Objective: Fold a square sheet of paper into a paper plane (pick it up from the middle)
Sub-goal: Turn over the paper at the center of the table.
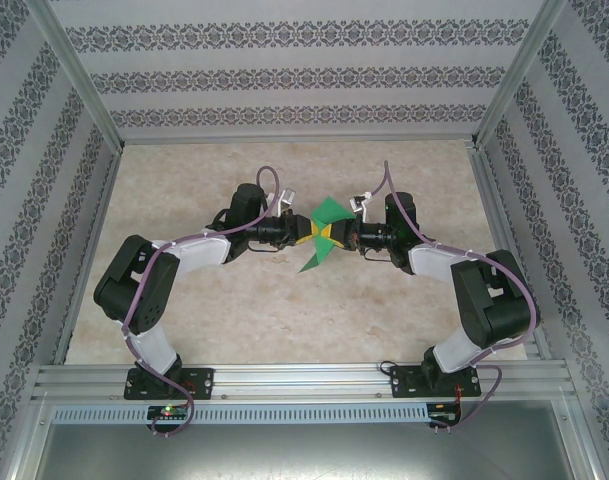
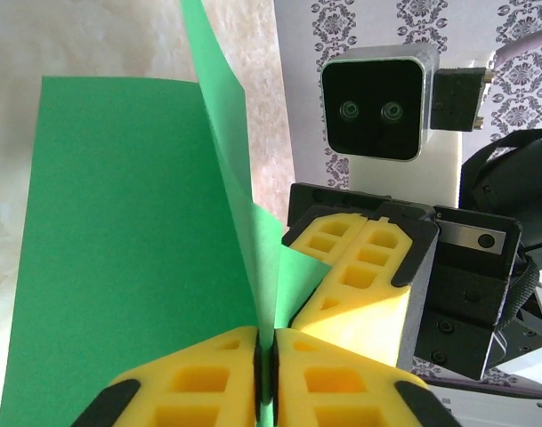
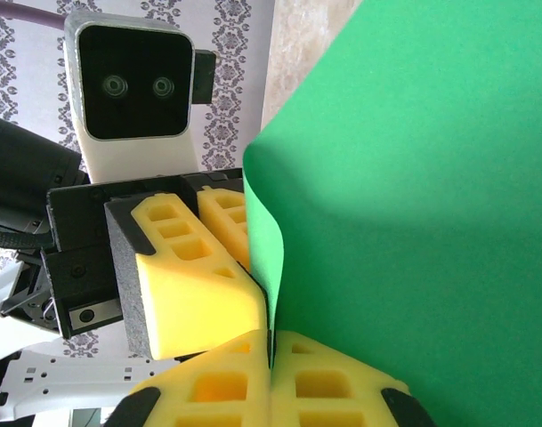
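Paper (image 1: pixel 330 212) is up off the worktop (image 1: pixel 234 320), mid-scene, caught between both hands, which meet tip to tip. Left hand (image 2: pixel 265 378) reaches in from the left. Its pads are slightly apart, closing on the paper in the gap between them. Green flaps fan out past its tips, one broad and flat, one standing up curved. Right hand (image 3: pixel 271 374) faces it from the right, pads pressed together, pinching the same paper in its seam. The sheet curls away above it. Hands sit just beside each other. From the top view, creased flaps stick out far side and near side.
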Robot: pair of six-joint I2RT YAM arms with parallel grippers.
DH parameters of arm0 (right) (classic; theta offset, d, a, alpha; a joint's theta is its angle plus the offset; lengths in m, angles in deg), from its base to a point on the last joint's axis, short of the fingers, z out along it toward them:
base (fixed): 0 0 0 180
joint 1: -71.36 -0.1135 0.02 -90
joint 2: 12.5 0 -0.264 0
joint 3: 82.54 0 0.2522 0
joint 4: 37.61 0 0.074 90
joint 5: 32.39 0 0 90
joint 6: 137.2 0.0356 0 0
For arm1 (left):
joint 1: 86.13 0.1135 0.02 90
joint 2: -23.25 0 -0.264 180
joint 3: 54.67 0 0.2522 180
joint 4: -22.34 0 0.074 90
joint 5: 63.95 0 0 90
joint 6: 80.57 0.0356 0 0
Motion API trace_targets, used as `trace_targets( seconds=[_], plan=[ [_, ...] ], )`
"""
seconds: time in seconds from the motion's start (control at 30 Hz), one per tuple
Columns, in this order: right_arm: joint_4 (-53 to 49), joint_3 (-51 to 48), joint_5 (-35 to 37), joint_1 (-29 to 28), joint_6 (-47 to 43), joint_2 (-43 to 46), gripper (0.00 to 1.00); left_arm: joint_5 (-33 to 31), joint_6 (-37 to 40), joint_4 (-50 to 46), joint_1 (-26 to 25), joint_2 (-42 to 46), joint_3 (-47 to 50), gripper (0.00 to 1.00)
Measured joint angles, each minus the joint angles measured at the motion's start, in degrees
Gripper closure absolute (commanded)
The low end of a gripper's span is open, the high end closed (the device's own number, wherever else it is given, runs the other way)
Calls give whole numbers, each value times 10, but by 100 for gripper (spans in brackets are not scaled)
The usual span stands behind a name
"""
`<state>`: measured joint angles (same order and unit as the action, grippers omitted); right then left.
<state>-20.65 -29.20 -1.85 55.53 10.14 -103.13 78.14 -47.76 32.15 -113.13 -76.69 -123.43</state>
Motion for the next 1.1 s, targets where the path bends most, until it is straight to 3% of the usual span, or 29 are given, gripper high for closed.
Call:
trace_targets(
  seconds=[0.13,0.37,0.6,0.67,1.1],
  plan=[
    [0,0,0,2,0,0,94,0,3,-10,0,0,-5,91],
    [-59,0,9,16,-30,18,65,-1,11,-21,0,0,-8,92],
    [-183,-1,49,33,-99,108,48,-14,10,-23,0,0,-8,92],
    [-195,-7,59,32,-106,126,40,-20,7,-22,0,0,-8,92],
    [-142,-56,104,-42,-17,127,40,-31,-30,4,0,-14,-9,91]
  ],
)
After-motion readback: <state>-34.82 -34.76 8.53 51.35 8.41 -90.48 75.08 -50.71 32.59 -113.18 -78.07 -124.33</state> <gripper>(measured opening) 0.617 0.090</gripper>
